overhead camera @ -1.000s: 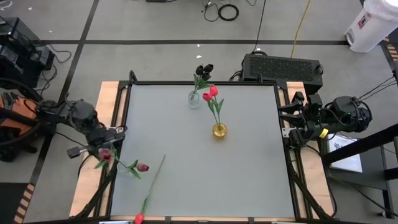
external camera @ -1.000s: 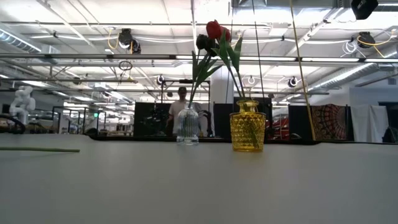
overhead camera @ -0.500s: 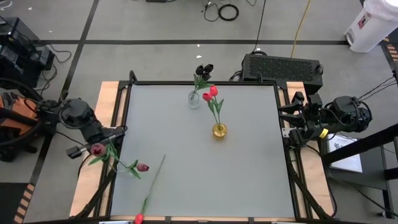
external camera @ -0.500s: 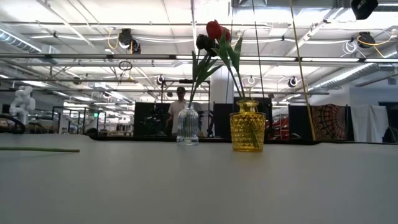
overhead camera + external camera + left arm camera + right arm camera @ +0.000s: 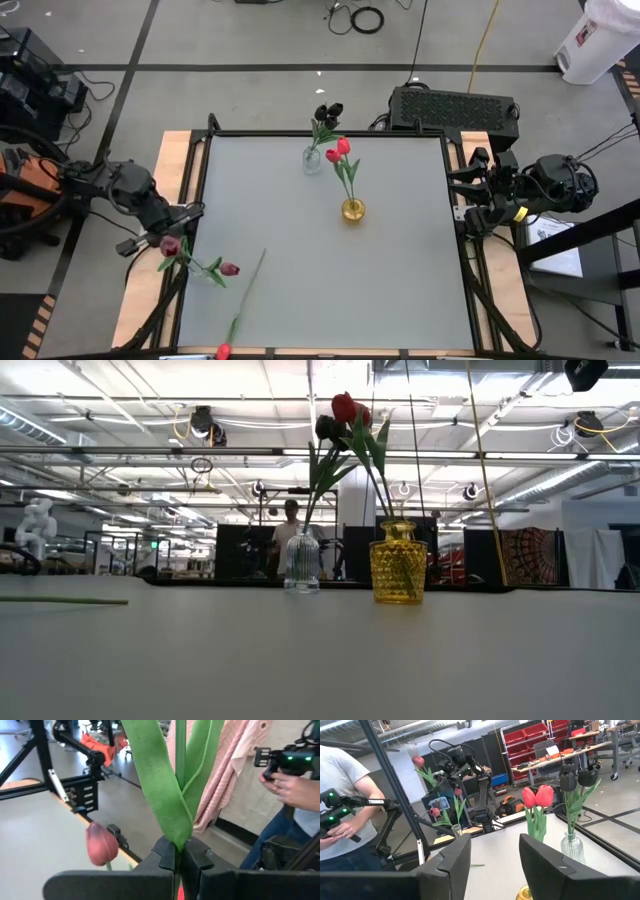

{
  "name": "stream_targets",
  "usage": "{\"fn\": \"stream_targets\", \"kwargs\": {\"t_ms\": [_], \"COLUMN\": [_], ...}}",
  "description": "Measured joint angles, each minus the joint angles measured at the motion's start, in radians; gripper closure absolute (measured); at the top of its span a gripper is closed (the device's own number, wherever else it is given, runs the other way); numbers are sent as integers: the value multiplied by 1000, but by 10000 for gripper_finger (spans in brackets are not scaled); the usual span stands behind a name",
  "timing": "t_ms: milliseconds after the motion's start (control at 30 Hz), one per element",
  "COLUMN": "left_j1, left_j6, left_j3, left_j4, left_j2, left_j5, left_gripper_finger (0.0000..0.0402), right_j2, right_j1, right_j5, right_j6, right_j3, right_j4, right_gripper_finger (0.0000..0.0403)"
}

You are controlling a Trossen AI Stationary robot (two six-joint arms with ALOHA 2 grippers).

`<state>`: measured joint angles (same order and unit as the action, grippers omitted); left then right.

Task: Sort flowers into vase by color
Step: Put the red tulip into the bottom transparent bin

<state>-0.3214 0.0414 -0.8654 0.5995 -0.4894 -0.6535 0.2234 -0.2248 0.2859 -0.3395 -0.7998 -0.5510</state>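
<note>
My left gripper (image 5: pixel 172 232) is at the table's left edge, shut on a maroon-pink tulip (image 5: pixel 170 245), whose head also shows in the right wrist view (image 5: pixel 418 761). Beside it a small clear vase (image 5: pixel 205 272) holds another maroon tulip (image 5: pixel 230 268) (image 5: pixel 101 842). A red tulip (image 5: pixel 222 350) lies flat on the table near the front edge. At the back, a clear vase (image 5: pixel 312 160) holds black tulips (image 5: pixel 327 112), and a yellow vase (image 5: pixel 352 210) holds red tulips (image 5: pixel 337 150). My right gripper (image 5: pixel 495 855) waits open at the right edge (image 5: pixel 462 200). My left gripper pinches the tulip's green stem where the leaves start (image 5: pixel 177 842) between its two fingers. The fingers come about level from the table's left side and lie across the stem. The tulip stands roughly upright, lifted clear of the table, with its leaves and head above the fingers.
A person stands beyond the table's front side holding a controller (image 5: pixel 290 762) (image 5: pixel 335 815). Black frame rails (image 5: pixel 200 180) run along the table's edges. The broad grey middle of the table (image 5: pixel 380 280) carries nothing.
My left gripper has stayed in place and rolled at the wrist. The held tulip's head swung out toward the table's left edge, then came back toward the table.
</note>
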Motion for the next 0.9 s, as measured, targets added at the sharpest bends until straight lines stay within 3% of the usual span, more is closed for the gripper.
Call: {"fn": "stream_targets", "kwargs": {"t_ms": [400, 900], "left_j1": [0, 0], "left_j6": [-30, -21], "left_j3": [0, -21], "left_j4": [96, 100], "left_j2": [0, 2], "left_j5": [84, 147], "left_gripper_finger": [395, 395], "right_j2": [0, 0], "right_j1": [0, 0], "right_j5": [0, 0], "right_j6": [0, 0], "right_j3": [0, 0], "right_j4": [0, 0], "right_gripper_finger": [243, 243]}}
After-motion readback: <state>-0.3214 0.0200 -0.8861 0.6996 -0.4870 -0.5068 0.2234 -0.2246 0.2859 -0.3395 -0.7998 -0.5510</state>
